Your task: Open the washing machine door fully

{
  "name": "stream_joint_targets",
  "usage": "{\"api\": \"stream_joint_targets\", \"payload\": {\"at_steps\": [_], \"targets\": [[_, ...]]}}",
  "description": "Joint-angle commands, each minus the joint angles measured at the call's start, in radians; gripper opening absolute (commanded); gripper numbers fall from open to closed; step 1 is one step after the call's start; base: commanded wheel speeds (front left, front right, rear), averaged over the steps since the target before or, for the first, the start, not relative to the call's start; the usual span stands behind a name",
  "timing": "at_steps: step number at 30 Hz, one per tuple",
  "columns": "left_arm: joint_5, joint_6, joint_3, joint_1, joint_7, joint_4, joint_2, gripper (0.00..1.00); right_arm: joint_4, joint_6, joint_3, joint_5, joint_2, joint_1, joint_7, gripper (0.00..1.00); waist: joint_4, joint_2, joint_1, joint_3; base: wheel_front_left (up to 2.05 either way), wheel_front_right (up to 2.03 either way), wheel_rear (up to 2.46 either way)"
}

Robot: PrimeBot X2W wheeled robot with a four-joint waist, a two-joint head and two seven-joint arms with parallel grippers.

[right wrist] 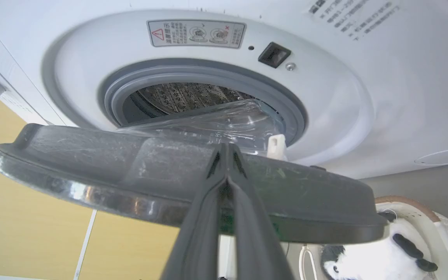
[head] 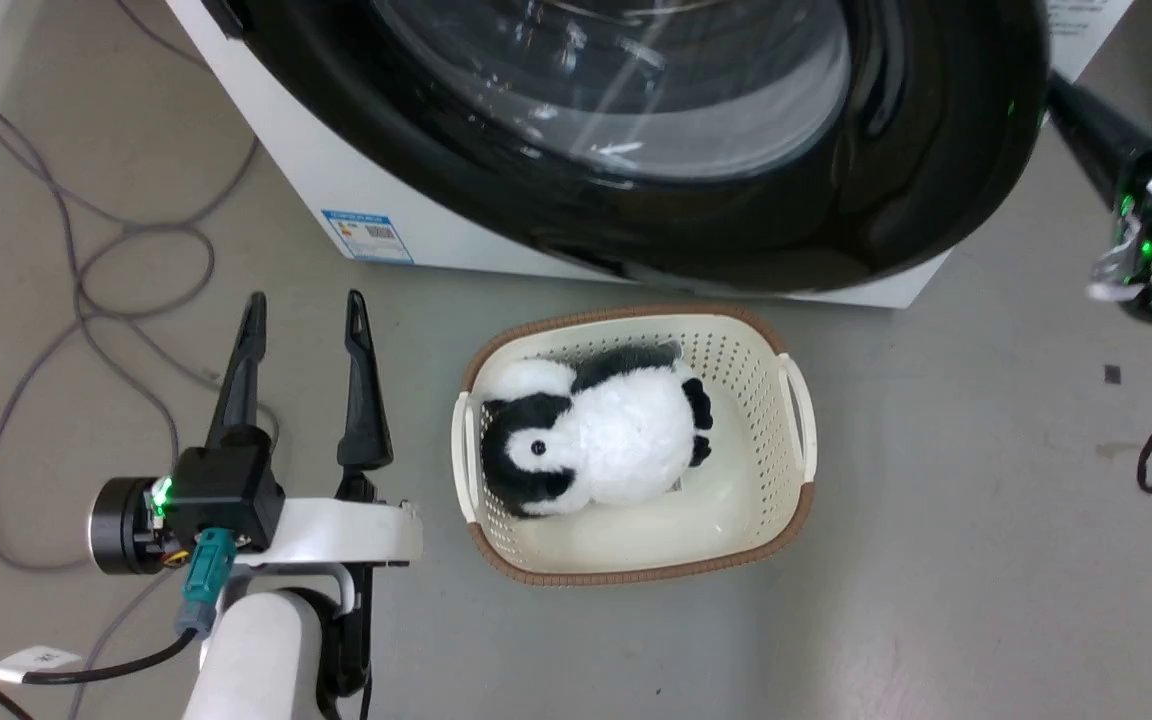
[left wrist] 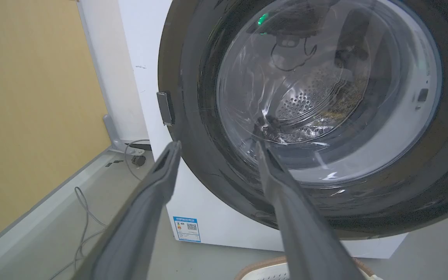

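Right claw, fingers pressed together, touches the washing machine door; left claw gapes empty.

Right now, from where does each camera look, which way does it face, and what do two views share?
Head view: on the head, facing down at the cream perforated plastic basket; left jaws lower left.
Left wrist view: along open left jaws toward the glossy black round washing machine door.
Right wrist view: along shut right jaws at that door's rim.
Shared: the door.
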Motion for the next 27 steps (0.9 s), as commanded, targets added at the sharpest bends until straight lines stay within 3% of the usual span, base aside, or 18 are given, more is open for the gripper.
{"api": "stream_joint_targets", "payload": {"at_steps": [1,12,27], "targets": [[0.006,-0.003,0.003,0.010,-0.006,0.003,0.001,1.00,-0.017,0.008,0.019,0.006,0.036,0.016,0.013,0.00,-0.003,0.0000,0.0000,-0.009,0.00,0.00,0.00],[0.005,-0.012,-0.004,0.053,-0.006,0.028,0.001,1.00,-0.098,0.008,0.036,0.034,0.073,0.148,0.039,0.00,0.009,0.0000,0.0000,-0.100,0.00,0.00,0.00],[0.017,-0.030,0.004,0.143,-0.006,0.056,0.001,1.00,-0.435,0.008,0.115,0.027,0.116,0.482,0.080,0.00,0.008,0.0000,0.0000,-0.207,0.00,0.00,0.00]]}}
